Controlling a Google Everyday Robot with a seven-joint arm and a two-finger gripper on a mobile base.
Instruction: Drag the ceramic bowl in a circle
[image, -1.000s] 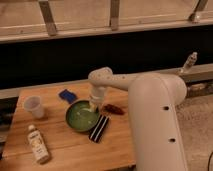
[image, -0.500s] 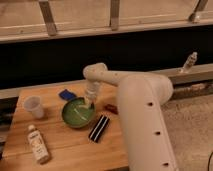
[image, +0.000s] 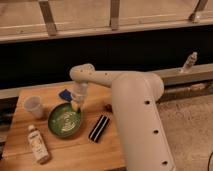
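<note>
Nearest to the camera, in front of the bowl (image: 64, 121) and a little to its left, a bottle (image: 38, 145) lies on the desk (image: 75, 155). It has a cap on, and I cannot tell what is inside. If the circle goes wide on this side, the bowl can hit the bottle and roll it toward the desk edge.

Just to the right of the bowl a black striped object (image: 99, 128) lies flat, near the rim but apart from it. I think this is the first thing the bowl would push, because the gap is small.

The bowl is green and shallow and sits on the left half of the desk. It looks empty, with only pale streaks inside.

The tool (image: 76, 104) is at the far right part of the bowl's rim, coming down from the white arm (image: 135, 100). It is closed narrow. Whether the rim is pinched in it or it only presses there, I cannot tell. If the contact is light, the bowl can slip free on a turn, or tip up at this side.

To the left of the bowl and a little behind it stands a cup (image: 33, 106), upright and apparently empty. It looks light and easy to knock over.

Behind the bowl, just past the tool, lies a blue object (image: 65, 94).
</note>
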